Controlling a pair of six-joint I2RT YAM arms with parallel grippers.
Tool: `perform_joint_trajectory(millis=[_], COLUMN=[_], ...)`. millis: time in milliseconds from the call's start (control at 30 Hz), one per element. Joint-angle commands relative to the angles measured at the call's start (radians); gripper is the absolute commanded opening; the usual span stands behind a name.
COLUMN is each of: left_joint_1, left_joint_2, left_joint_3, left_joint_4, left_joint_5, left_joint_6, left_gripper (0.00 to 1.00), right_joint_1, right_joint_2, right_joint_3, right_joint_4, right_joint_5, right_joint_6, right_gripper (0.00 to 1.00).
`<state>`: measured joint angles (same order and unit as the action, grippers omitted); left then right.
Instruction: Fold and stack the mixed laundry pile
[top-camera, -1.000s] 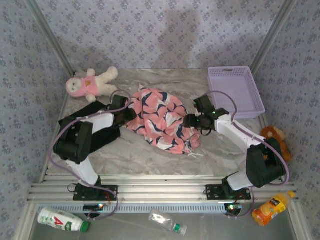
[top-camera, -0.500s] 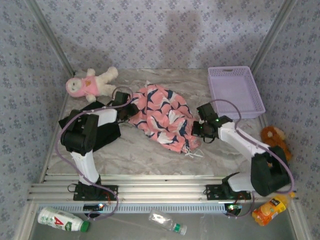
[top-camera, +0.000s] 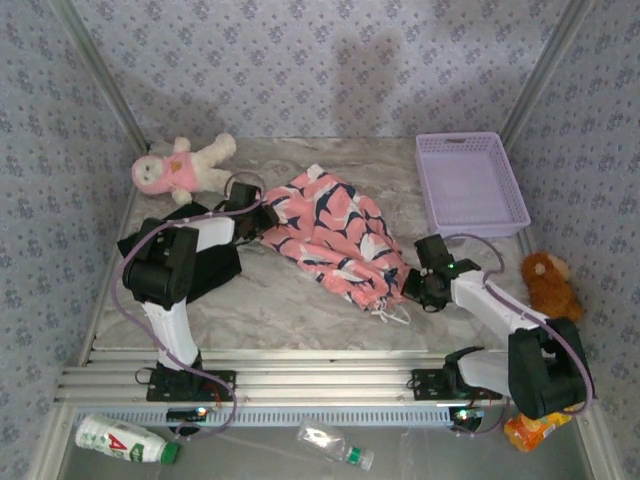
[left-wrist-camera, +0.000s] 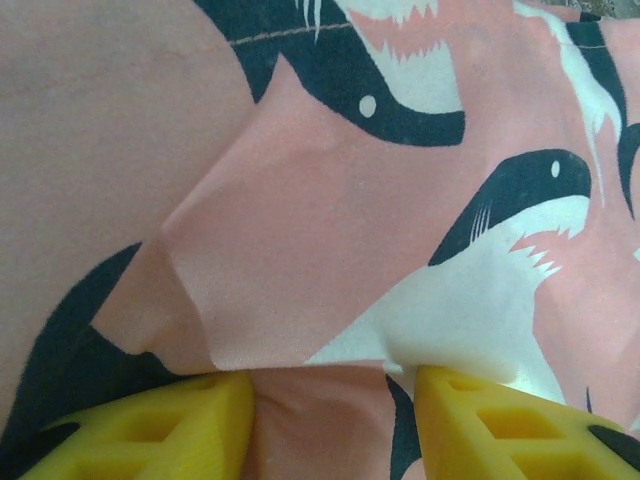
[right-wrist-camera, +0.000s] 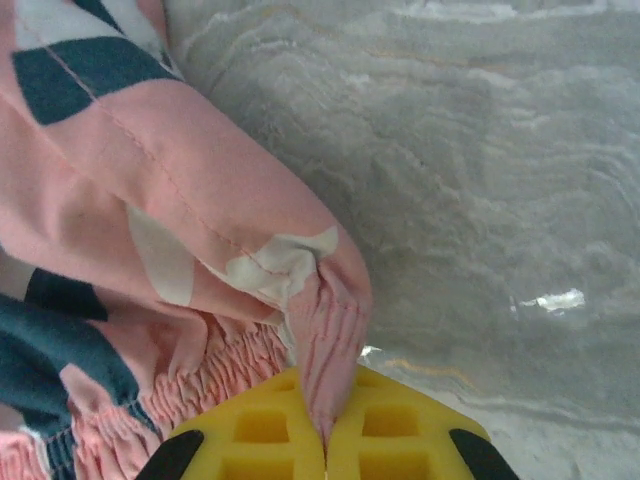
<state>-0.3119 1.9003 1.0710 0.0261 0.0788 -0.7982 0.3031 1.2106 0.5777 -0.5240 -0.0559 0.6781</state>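
Note:
The pink garment (top-camera: 335, 230) with dark and white shark-like prints lies stretched diagonally across the marble table (top-camera: 280, 310). My right gripper (top-camera: 412, 287) is at the garment's near right end. In the right wrist view this gripper (right-wrist-camera: 325, 440) is shut on the gathered pink waistband (right-wrist-camera: 330, 330). My left gripper (top-camera: 258, 218) sits at the garment's far left edge. In the left wrist view its yellow fingers (left-wrist-camera: 150, 430) stand apart, with pink cloth (left-wrist-camera: 330, 200) lying in the gap. The black T-shirt (top-camera: 215, 268) lies crumpled under the left arm.
A pink-and-white plush doll (top-camera: 180, 165) lies at the back left. A lavender mesh basket (top-camera: 470, 180) stands at the back right, and a brown plush toy (top-camera: 548, 280) sits at the right edge. Bottles (top-camera: 125, 438) lie below the front rail.
My right gripper has pulled toward the near right with the waistband, dragging the pink garment and stretching it out. The left arm stayed at the garment's left edge.

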Motion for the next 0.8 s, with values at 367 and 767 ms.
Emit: perform_joint_trajectory(millis=[367, 767], left_joint_1=[-0.033, -0.214], left_joint_2=[-0.126, -0.227], left_joint_3=[0.093, -0.04], left_joint_4=[-0.29, -0.233], left_joint_5=[0.094, 0.077], left_joint_6=[0.164, 0.056], left_gripper=[0.71, 0.66], right_joint_1=[0.187, 0.217], right_joint_2=[-0.037, 0.199], right_joint_3=[0.215, 0.412], right_joint_4=[-0.023, -0.264], right_joint_5=[0.143, 0.532], right_joint_6=[-0.069, -0.137], right_gripper=[0.41, 0.41])
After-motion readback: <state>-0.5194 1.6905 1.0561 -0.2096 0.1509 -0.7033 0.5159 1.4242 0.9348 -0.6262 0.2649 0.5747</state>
